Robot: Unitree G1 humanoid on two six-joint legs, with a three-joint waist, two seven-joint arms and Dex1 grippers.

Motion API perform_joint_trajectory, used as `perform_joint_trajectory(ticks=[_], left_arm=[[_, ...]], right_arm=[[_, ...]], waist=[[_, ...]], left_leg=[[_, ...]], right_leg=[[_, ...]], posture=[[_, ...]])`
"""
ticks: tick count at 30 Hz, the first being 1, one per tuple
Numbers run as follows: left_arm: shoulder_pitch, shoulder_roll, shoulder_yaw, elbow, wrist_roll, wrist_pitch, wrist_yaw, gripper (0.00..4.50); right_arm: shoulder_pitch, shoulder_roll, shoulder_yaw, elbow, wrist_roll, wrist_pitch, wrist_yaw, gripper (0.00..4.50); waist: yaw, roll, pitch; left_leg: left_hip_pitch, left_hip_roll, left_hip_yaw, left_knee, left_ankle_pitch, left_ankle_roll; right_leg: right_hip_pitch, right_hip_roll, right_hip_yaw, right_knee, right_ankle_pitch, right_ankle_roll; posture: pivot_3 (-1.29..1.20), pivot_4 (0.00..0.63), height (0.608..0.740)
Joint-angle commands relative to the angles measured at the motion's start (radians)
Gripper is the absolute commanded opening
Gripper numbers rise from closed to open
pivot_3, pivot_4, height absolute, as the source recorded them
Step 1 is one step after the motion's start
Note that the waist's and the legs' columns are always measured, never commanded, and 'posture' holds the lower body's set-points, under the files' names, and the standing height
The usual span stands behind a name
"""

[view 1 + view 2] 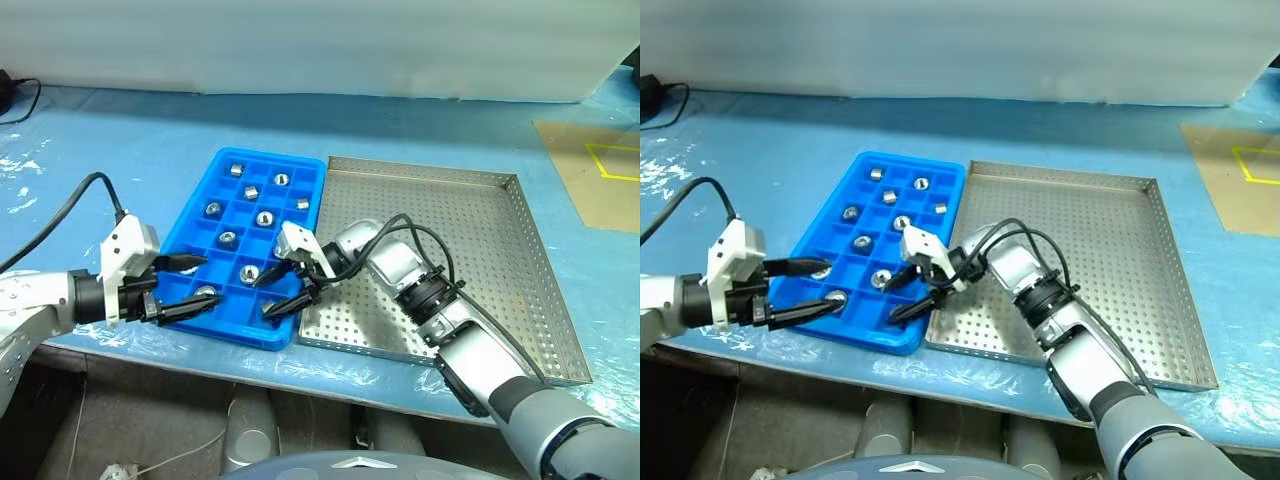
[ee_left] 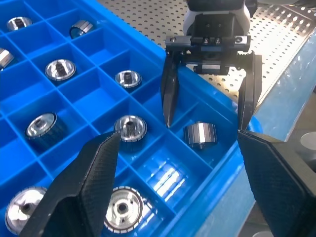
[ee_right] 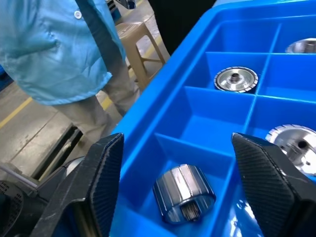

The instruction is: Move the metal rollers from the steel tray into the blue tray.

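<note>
- Rollers look all across now: I can't spot one on the steel tray [image 1: 470, 240], whose perforated floor reads bare wherever the right arm doesn't cover it, so I'd call the job nearly or fully done.
- Nearest row of the blue tray [image 1: 205, 185]: the right gripper [image 1: 283, 290] hangs just over the near corner next to the steel tray, jaws spread wide and gripping nothing.
- Right under it, in that corner compartment, one roller [image 3: 183, 192] lies on its side, free of both fingers. That reads as a fresh drop, though that's my judgement.
- Left gripper [image 1: 185, 285] sits at the tray's near edge on the other side, fingers parted and empty, pointing across towards the right one.
- Between the two grippers, the near compartments hold more rollers: one shows by the left fingertips [image 1: 205, 292], another a row further in [image 1: 249, 271].
- Next to the corner roller, one near compartment looks empty in the left wrist view.
- Mid tray: single rollers sit one per compartment, mostly hole-up, for example at [image 1: 228, 238] and [image 1: 264, 218].
- Far rows: more singles, including one near the far corner [image 1: 237, 169] and one beside it [image 1: 282, 179].
- Several compartments remain unfilled across the grid.
- What's left, as I read it: pull the right gripper clear and check the part of the steel tray under the arm.
- Beyond the table edge, the right wrist view catches a person in a light blue top [image 3: 54, 44] by a stool.
</note>
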Motion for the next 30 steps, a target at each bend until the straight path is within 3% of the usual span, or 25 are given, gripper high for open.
perform_joint_trajectory(ticks=[1,6,9,14,21,30], left_arm=[[-0.064,0.010,-0.044,0.044,0.020,-0.044,-0.018,4.00],[-0.244,-0.028,-0.174,0.201,0.099,-0.138,-0.045,4.00],[-0.403,-0.101,-0.280,0.359,0.201,-0.224,-0.029,4.00],[-0.545,-0.247,-0.382,0.575,0.315,-0.346,0.000,4.00],[-0.707,-0.443,-0.399,0.877,0.387,-0.489,0.056,4.00],[-0.828,-0.576,-0.390,1.089,0.419,-0.579,0.088,4.00]], right_arm=[[-0.036,-0.027,-0.112,-0.046,0.048,0.037,-0.044,3.53],[-0.006,-0.120,-0.242,-0.179,0.086,0.091,-0.119,3.53],[0.029,-0.157,-0.323,-0.225,0.069,0.072,-0.245,3.53],[0.102,-0.146,-0.450,-0.293,0.066,0.057,-0.481,3.53],[0.185,-0.132,-0.488,-0.366,0.022,0.006,-0.684,3.53],[0.138,-0.141,-0.468,-0.230,-0.137,-0.147,-0.910,3.53]], waist=[[-0.003,0.000,0.000],[-0.005,0.000,0.000],[-0.011,0.000,-0.001],[-0.041,-0.001,-0.001],[-0.099,-0.001,-0.001],[-0.117,-0.001,-0.001]], left_leg=[[0.000,0.000,0.000,0.000,0.000,0.000],[0.000,0.000,0.000,0.001,0.003,-0.005],[0.001,0.000,0.000,0.001,0.004,-0.006],[0.001,-0.003,0.001,0.003,0.004,-0.007],[0.001,-0.003,0.000,0.003,0.004,-0.007],[0.001,-0.004,0.001,0.004,0.004,-0.006]], right_leg=[[0.000,0.000,0.000,0.000,0.000,0.000],[0.000,0.000,0.000,0.002,0.000,0.000],[0.000,0.000,0.001,0.003,0.000,0.000],[0.001,0.001,0.002,0.004,0.001,0.000],[0.000,0.002,0.003,0.003,0.001,0.001],[0.001,0.002,0.005,0.003,0.001,0.001]], posture=[[0.20,0.150,0.740],[0.10,0.150,0.740],[0.04,0.150,0.740],[-0.07,0.150,0.740],[-0.16,0.150,0.740],[-0.19,0.150,0.740]])
